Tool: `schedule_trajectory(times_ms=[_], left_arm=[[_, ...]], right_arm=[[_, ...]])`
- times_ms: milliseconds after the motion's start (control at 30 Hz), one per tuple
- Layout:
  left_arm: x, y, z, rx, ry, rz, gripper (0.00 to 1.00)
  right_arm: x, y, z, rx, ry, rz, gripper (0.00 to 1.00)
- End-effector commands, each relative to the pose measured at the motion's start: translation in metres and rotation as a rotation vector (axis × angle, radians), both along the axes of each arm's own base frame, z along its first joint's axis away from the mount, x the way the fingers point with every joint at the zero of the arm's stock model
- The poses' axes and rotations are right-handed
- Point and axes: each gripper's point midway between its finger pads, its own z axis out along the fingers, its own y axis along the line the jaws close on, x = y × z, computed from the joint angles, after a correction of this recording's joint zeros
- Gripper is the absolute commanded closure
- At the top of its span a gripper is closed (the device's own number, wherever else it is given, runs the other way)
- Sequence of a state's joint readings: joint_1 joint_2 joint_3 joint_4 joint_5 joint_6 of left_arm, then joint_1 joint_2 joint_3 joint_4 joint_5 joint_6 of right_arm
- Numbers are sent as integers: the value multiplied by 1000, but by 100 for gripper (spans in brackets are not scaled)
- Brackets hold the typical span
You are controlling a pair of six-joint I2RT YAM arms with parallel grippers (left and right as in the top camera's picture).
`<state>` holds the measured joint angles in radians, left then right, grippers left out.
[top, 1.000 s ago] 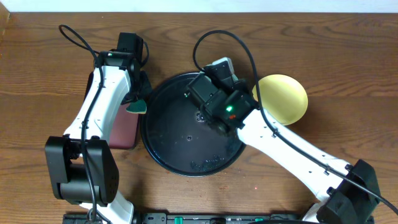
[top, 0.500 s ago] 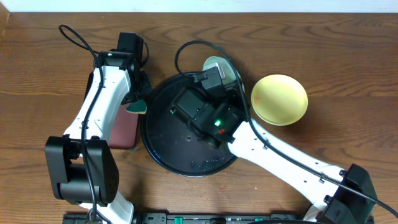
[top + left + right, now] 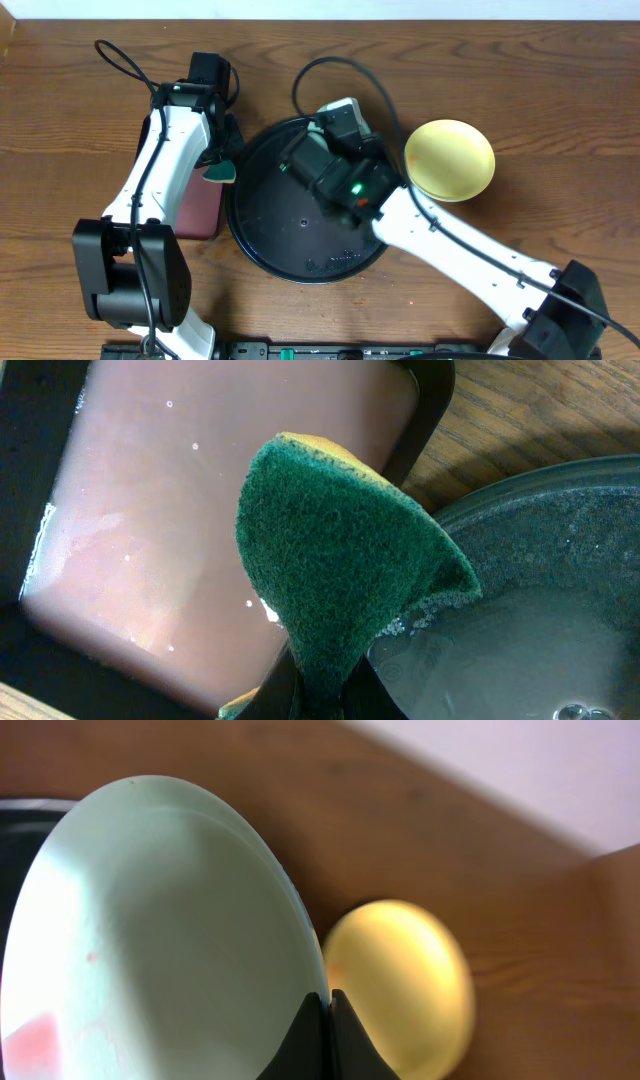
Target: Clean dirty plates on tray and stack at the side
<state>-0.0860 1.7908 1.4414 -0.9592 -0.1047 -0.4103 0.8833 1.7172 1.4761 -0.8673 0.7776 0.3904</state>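
A pale mint-green plate [image 3: 160,940] stands tilted on edge, and my right gripper [image 3: 328,1005] is shut on its rim. A red smear marks its lower left face. In the overhead view the right wrist [image 3: 340,160] hovers over the far side of the round black tray [image 3: 290,240] and hides that plate. A pale yellow plate [image 3: 450,160] lies on the wood to the right of the tray, also behind the held plate [image 3: 400,980]. My left gripper [image 3: 325,698] is shut on a green sponge [image 3: 340,560], held at the tray's left rim [image 3: 520,490].
A rectangular black-rimmed tray with a maroon inside [image 3: 197,210] sits under the left arm, left of the round tray. The round tray's surface [image 3: 520,630] is wet with small bubbles. Cables loop above both arms. Brown wood tabletop [image 3: 520,100] surrounds everything.
The right wrist swung left over the tray with the mint plate, then came back a little to the right. The left arm and sponge have stayed still.
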Motion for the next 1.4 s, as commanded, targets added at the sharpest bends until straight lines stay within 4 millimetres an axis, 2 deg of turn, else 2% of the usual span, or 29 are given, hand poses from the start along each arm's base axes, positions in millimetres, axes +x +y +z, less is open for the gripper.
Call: schedule_trajectory(times_ms=[0, 100, 233, 367, 467, 633, 867, 1033, 1167, 1367], left_arm=[[-3, 4, 1, 18, 1, -10, 92], [-3, 4, 1, 18, 2, -10, 92], [-3, 4, 1, 18, 2, -10, 92], [-3, 4, 1, 18, 3, -10, 92], [-3, 4, 1, 18, 2, -10, 92], [-3, 4, 1, 18, 2, -10, 92], [-3, 4, 1, 18, 0, -10, 92], [-1, 4, 1, 17, -4, -10, 92], [-2, 4, 1, 17, -4, -10, 92], [-1, 4, 1, 17, -7, -10, 92]], right_arm=[[-9, 23, -31, 228, 228, 74, 99], [-12, 31, -51, 302, 344, 95, 99], [-14, 36, -82, 313, 446, 93, 98], [-17, 38, -112, 287, 519, 81, 89], [-20, 45, -126, 295, 573, 120, 87], [-21, 58, -133, 365, 655, 240, 78], [7, 47, -136, 422, 645, 315, 64], [16, 53, -157, 475, 691, 472, 48], [18, 50, -173, 501, 727, 460, 48], [28, 45, -174, 528, 707, 382, 57]])
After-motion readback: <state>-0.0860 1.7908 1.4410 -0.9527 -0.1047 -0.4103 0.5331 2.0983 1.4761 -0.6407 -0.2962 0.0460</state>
